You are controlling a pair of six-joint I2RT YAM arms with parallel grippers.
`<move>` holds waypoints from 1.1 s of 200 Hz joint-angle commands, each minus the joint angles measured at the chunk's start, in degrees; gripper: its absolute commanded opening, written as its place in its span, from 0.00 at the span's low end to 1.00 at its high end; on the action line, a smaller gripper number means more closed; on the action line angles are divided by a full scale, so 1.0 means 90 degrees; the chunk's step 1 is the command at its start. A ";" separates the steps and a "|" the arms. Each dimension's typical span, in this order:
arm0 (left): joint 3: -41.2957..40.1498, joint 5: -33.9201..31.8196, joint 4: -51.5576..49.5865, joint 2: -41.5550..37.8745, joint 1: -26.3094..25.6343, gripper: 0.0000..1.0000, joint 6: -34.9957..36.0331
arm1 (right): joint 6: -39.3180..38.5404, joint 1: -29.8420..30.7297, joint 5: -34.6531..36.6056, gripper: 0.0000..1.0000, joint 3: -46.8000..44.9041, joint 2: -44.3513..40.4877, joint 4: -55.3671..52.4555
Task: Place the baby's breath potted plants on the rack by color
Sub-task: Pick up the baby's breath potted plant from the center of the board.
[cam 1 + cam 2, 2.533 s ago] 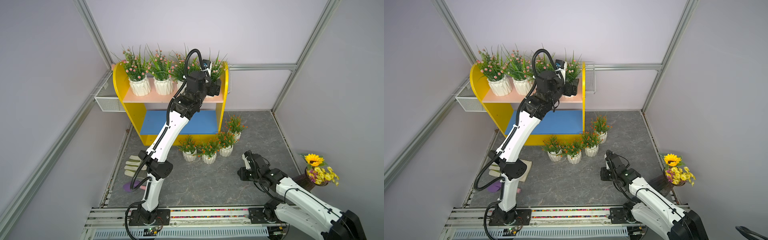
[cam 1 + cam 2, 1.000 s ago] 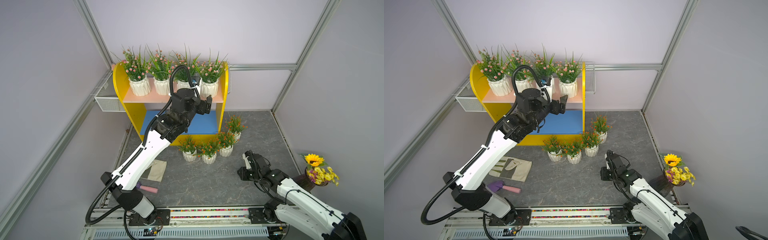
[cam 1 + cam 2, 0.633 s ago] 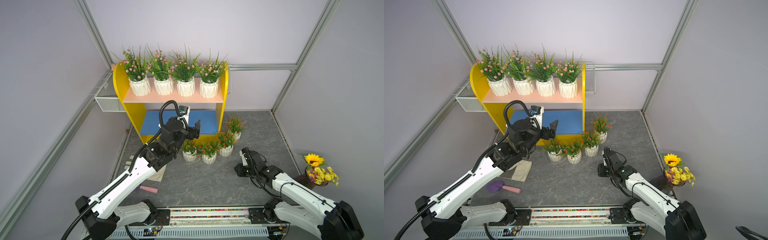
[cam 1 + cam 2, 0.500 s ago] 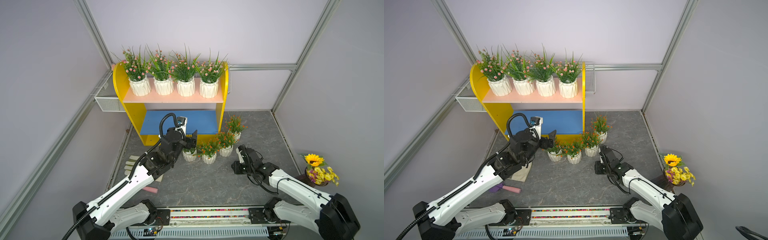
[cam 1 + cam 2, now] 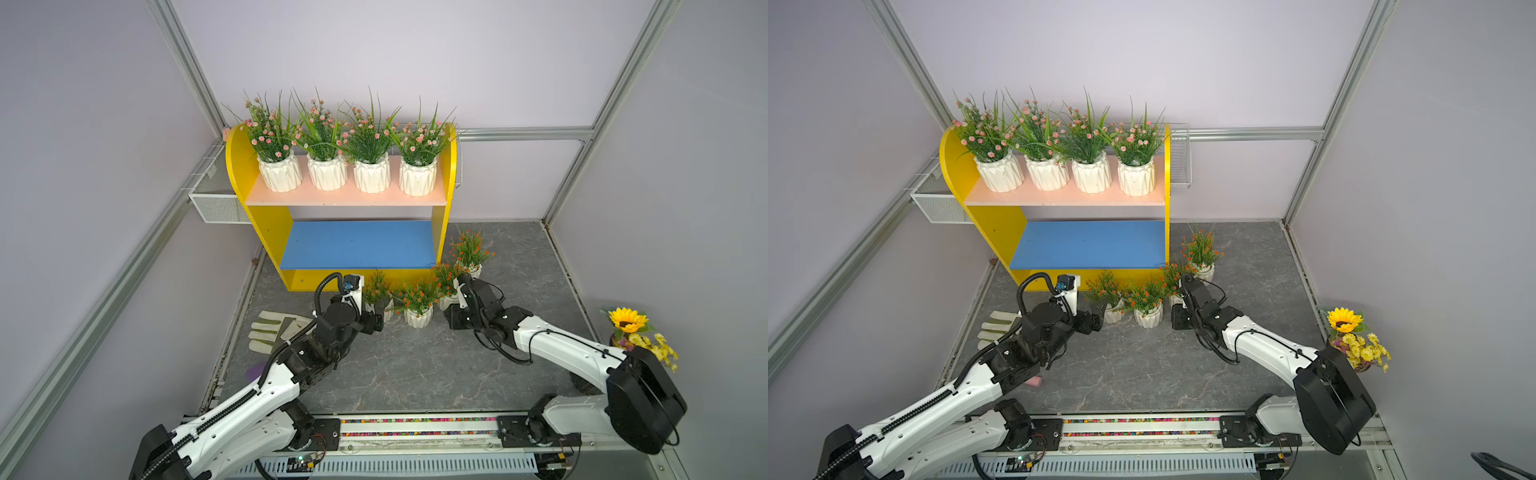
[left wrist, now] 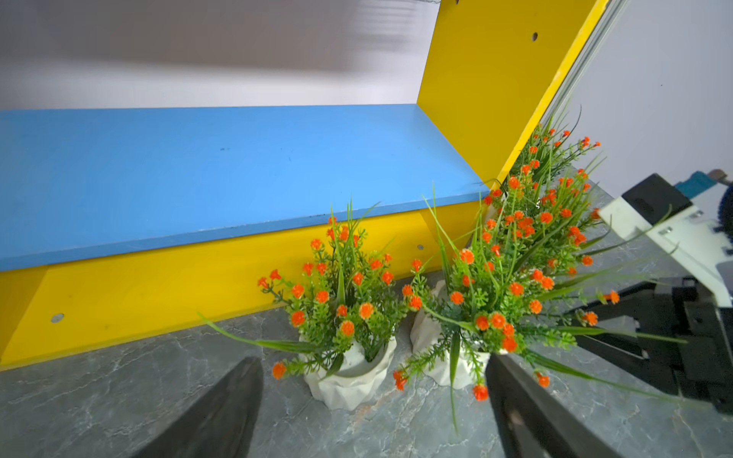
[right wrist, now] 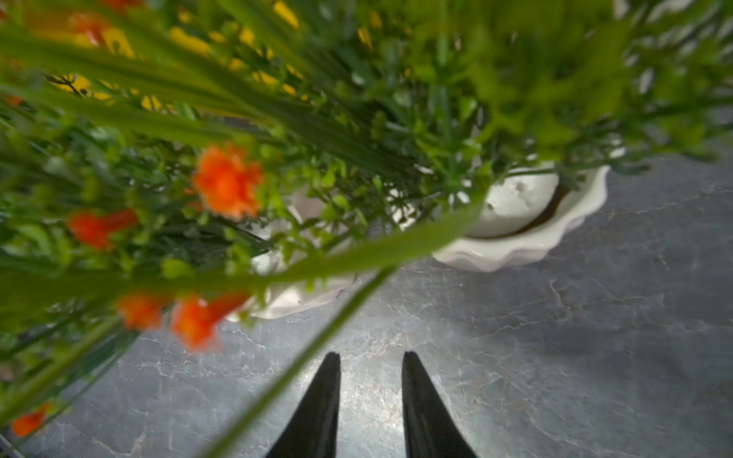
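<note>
Four pink baby's breath potted plants point(image 5: 372, 176) stand in a row on the pink upper board point(image 5: 345, 198) of the rack point(image 5: 266, 224), while its blue lower board point(image 5: 357, 245) is bare. Four orange-red baby's breath potted plants point(image 5: 417, 297) sit clustered on the tabletop point(image 5: 415, 365) at the rack's front corner. The left pincer point(image 6: 373, 359) is spread wide before the leftmost pot point(image 6: 349, 380), gripping nothing. The right pincer point(image 7: 371, 354) is narrowly parted and empty, near two other pots

Four pink-flowered potted plants point(image 5: 328, 174), four orange-flowered potted plants point(image 5: 419, 309), one rack point(image 5: 270, 224), one glove point(image 5: 272, 330), one sunflower bouquet point(image 5: 631, 328), two wire baskets point(image 5: 934, 208).
</note>
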 commanded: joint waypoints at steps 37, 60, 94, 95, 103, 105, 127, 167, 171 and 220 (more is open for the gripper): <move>-0.0656 0.0229 0.0268 -0.0746 -0.0028 0.91 -0.0411 | -0.0002 0.0211 0.0216 0.30 0.0541 0.0558 0.0332; -0.0587 0.0207 0.0071 -0.0796 -0.0028 0.90 -0.0412 | -0.0032 0.0262 0.0254 0.30 0.0696 0.0833 0.0343; -0.0520 0.0121 -0.0125 -0.0889 -0.0032 0.90 -0.0371 | -0.0072 0.0333 0.0314 0.30 0.1070 0.1143 0.0335; -0.0517 0.0121 -0.0125 -0.0895 -0.0030 0.90 -0.0371 | -0.0071 0.0339 0.0314 0.30 0.1073 0.1152 0.0334; -0.0532 0.0120 -0.0124 -0.0929 -0.0028 0.90 -0.0371 | -0.0071 0.0351 0.0329 0.30 0.1128 0.1205 0.0325; -0.0534 0.0120 -0.0125 -0.0937 -0.0028 0.90 -0.0371 | -0.0076 0.0354 0.0332 0.30 0.1133 0.1223 0.0325; -0.0544 0.0104 -0.0171 -0.0997 -0.0028 0.90 -0.0361 | -0.0100 0.0401 0.0395 0.30 0.1288 0.1367 0.0266; -0.0549 0.0079 -0.0319 -0.1110 -0.0026 0.90 -0.0371 | -0.0076 0.0454 0.0586 0.29 0.1458 0.1615 0.0120; -0.0558 0.0081 -0.0320 -0.1120 -0.0029 0.90 -0.0370 | -0.0076 0.0468 0.0595 0.29 0.1466 0.1635 0.0112; -0.0635 0.0052 -0.0407 -0.1327 -0.0028 0.90 -0.0398 | -0.0027 0.0523 0.0863 0.29 0.1473 0.1748 -0.0017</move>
